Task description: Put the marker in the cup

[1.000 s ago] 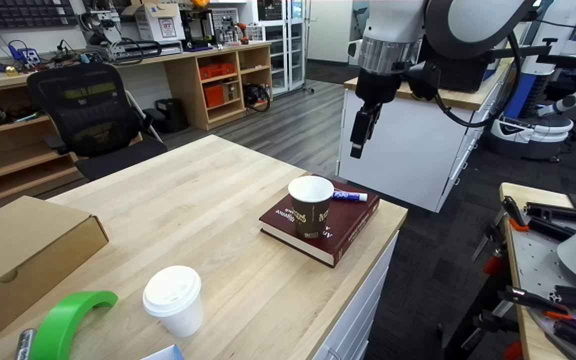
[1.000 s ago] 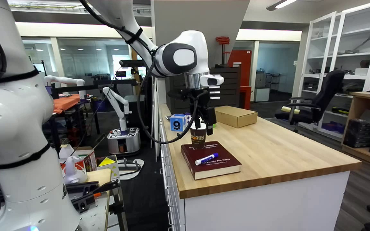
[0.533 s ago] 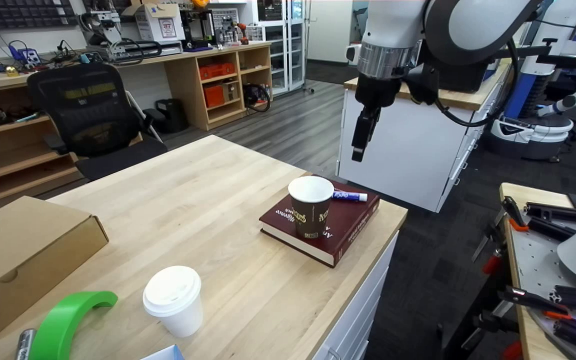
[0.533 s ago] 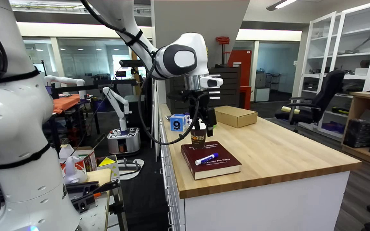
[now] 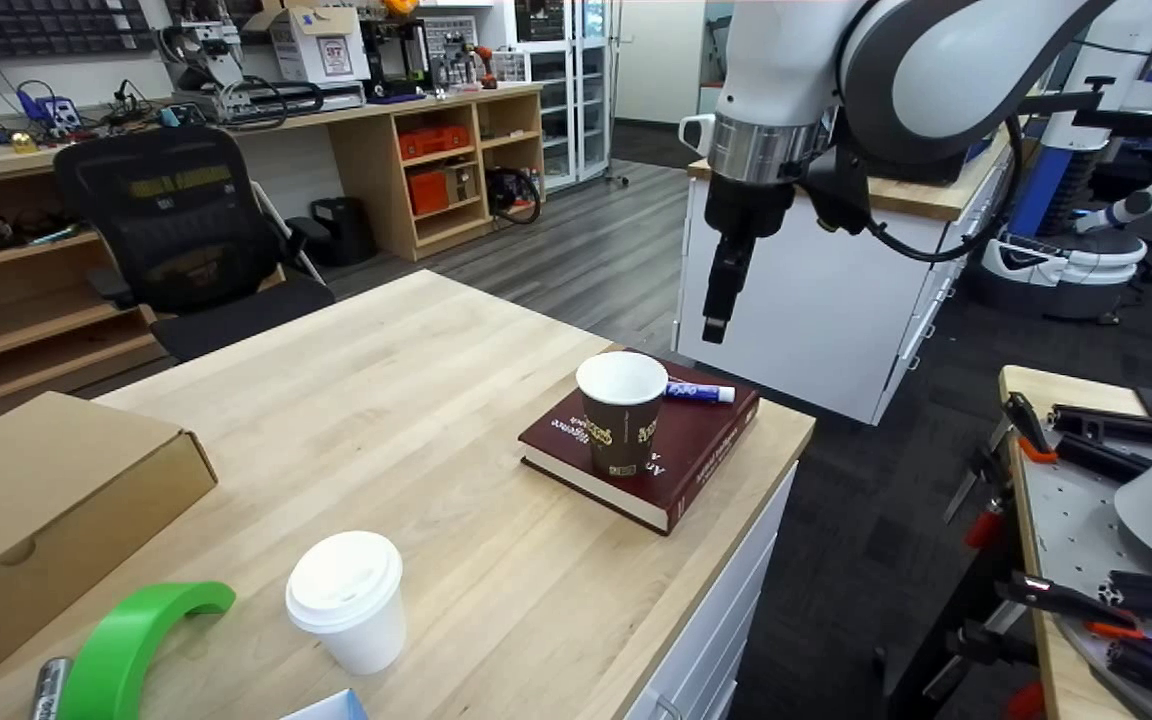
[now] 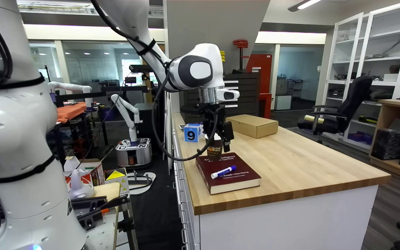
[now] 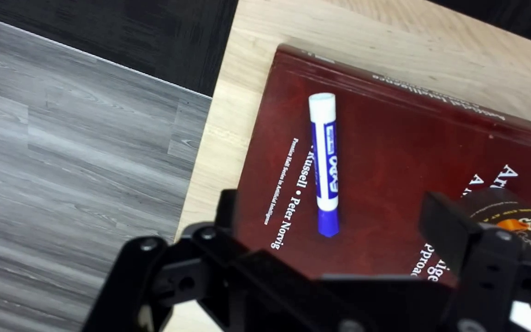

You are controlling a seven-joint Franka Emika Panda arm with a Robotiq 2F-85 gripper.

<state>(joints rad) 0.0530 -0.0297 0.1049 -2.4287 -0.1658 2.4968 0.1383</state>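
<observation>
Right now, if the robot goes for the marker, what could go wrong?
Maybe two things. The pincer could bump the brown cup: in the wrist view, it partly hides that cup. And the marker lies on its side on the book, close to an edge of the table, so a nudge might roll it off.

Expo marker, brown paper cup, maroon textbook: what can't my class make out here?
Expo marker: blue end in an exterior view, behind the brown paper cup.
Brown paper cup: wrist view, partly behind gripper, cut by right edge.
Maroon textbook: title, wrist view, partly behind gripper.
</observation>
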